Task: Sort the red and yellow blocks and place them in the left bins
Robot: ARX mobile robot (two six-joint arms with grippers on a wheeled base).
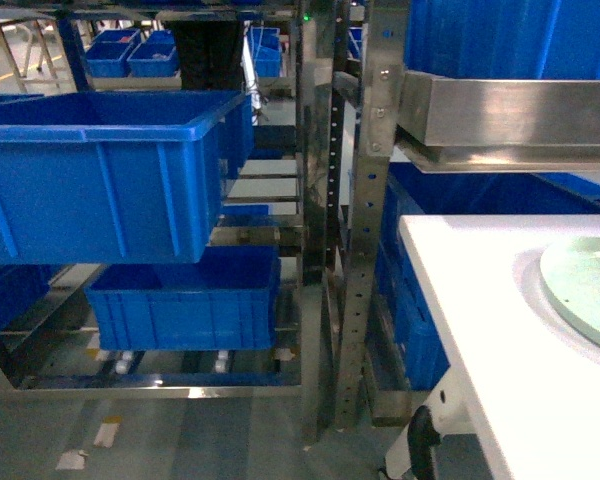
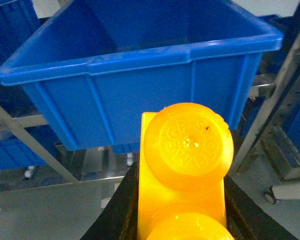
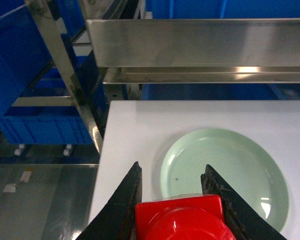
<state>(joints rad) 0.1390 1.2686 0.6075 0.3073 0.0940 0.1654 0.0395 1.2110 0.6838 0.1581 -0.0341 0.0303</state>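
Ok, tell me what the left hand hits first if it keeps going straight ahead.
Probably the near wall of the big blue bin, just below its rim; the left hand, gripping the yellow brick, points there, though depth is unclear.

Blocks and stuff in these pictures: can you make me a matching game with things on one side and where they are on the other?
Things:
1. yellow brick
2. red block
3. green plate
4. big blue bin

Places:
A. lying on the white table
B. held in the right gripper
C. sitting on the metal rack
D. held in the left gripper

Pairs: 1-D, 2-B, 3-A, 4-C
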